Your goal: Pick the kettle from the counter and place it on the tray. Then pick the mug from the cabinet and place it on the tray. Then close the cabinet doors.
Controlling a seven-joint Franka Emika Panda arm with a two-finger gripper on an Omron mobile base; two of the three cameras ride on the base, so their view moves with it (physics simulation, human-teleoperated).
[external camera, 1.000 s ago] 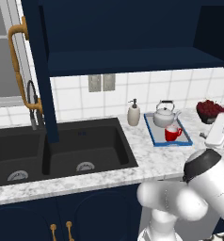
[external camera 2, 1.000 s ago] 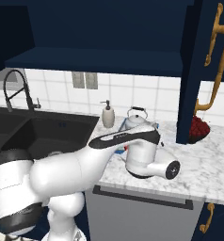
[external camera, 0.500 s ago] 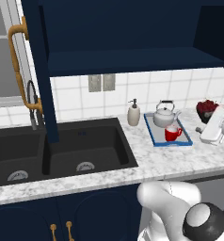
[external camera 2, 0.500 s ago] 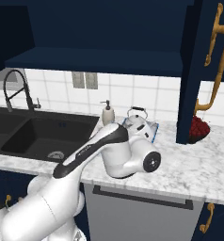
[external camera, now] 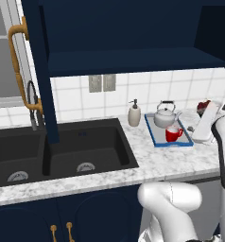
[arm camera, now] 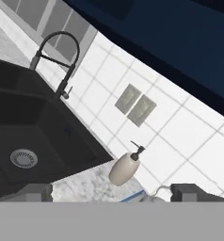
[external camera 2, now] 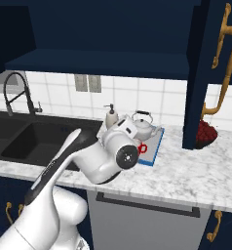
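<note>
The kettle (external camera: 165, 114) and the red mug (external camera: 172, 134) both sit on the blue-rimmed tray (external camera: 152, 134), kettle toward the wall and mug just in front of it, on the speckled counter (external camera: 152, 163) beside the soap bottle (external camera: 134, 113). So what is left, by my reckoning, is the two cabinet doors — the left door (external camera: 36, 71) stands swung out over the sink (external camera: 62, 151), and the right door (external camera 2: 205, 73) hangs open near the bowl of fruit (external camera 2: 205, 133).

The gripper (arm camera: 111, 194) has its fingers spread wide with nothing between them; in the hand view it looks across the sink toward the faucet (arm camera: 57, 56) and the tiled wall, low beside the tray.

To do this step well, I would lift the hand clear of the kettle first, so nothing on the tray gets knocked. Then meet a door on its outer face near the free edge, by the brass handle (external camera 2: 220, 68), and push in a steady arc — following the hinge, not straight ahead. Each door wants its own push, right until it sits flush.
</note>
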